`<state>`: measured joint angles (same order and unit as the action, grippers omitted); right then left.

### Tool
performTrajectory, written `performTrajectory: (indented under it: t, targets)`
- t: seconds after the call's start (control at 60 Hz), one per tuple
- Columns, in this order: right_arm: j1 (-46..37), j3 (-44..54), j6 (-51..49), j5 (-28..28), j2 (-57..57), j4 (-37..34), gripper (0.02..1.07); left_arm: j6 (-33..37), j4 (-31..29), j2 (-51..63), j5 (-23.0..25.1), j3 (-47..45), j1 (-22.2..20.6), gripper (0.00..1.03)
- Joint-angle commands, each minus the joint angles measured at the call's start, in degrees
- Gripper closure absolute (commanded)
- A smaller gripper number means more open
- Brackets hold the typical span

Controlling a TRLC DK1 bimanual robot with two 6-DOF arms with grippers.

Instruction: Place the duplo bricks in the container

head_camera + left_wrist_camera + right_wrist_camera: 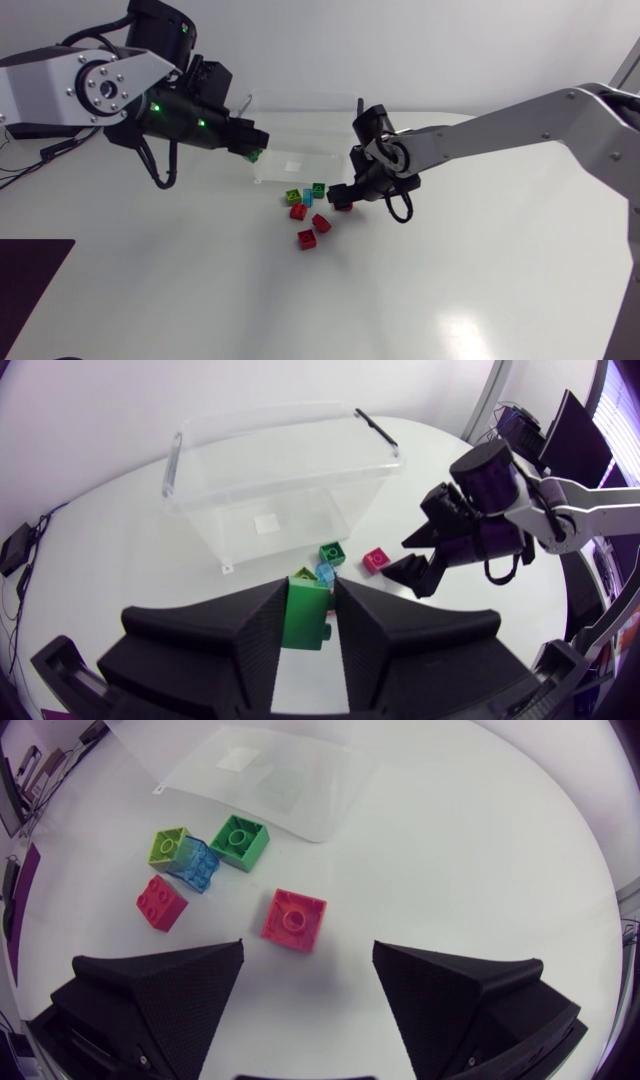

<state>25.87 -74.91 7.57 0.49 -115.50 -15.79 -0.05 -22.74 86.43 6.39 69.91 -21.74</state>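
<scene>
My left gripper [250, 143] hangs in front of the clear plastic container [300, 130], shut on a green duplo brick [307, 616]; the brick shows as a green spot [256, 156] in the head view. My right gripper [308, 982] stands open low over the table, and a red brick [294, 919] lies just ahead of its fingers, untouched. Beyond it lie a green brick [239, 841], a lime brick [168, 846], a light-blue brick [192, 867] and a second red brick [161, 903]. Two more red bricks [321, 222] [306, 238] lie nearer the front.
The container [280, 470] has black clips on its rim, and its inside shows only a white label. The loose bricks cluster just in front of it. My right arm [500, 130] crosses in from the right.
</scene>
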Motion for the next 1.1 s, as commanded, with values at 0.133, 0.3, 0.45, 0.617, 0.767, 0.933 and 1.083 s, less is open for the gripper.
performTrajectory:
  t: [0.133,0.3,0.45,0.617,0.767,0.933,1.083]
  targets:
    - [1.1,-7.4,3.0,1.6,-6.2,-5.0,0.18,-2.2,5.3,3.5,0.2,5.0,2.0,0.80]
    - [1.2,-9.2,3.6,3.1,-8.3,-6.4,0.23,-2.9,8.1,5.4,0.2,7.1,3.1,0.80]
    - [1.6,-10.1,3.9,4.1,-9.9,-7.9,0.28,-3.5,12.5,7.1,0.2,7.6,3.7,0.80]
    - [1.6,-10.8,4.0,4.3,-10.2,-6.6,0.52,-4.3,16.5,10.2,0.2,9.1,4.9,0.80]
    - [1.7,-12.5,3.9,4.3,-11.5,-7.1,0.57,-4.7,19.1,12.6,0.2,9.9,5.0,0.80]
    - [2.1,-11.9,4.3,4.3,-11.5,-6.4,0.72,-5.2,20.9,15.8,0.1,11.6,5.0,0.80]
    - [2.4,-7.6,4.0,4.3,-7.1,-5.7,0.75,-5.4,22.2,19.0,-0.4,12.8,4.5,0.78]
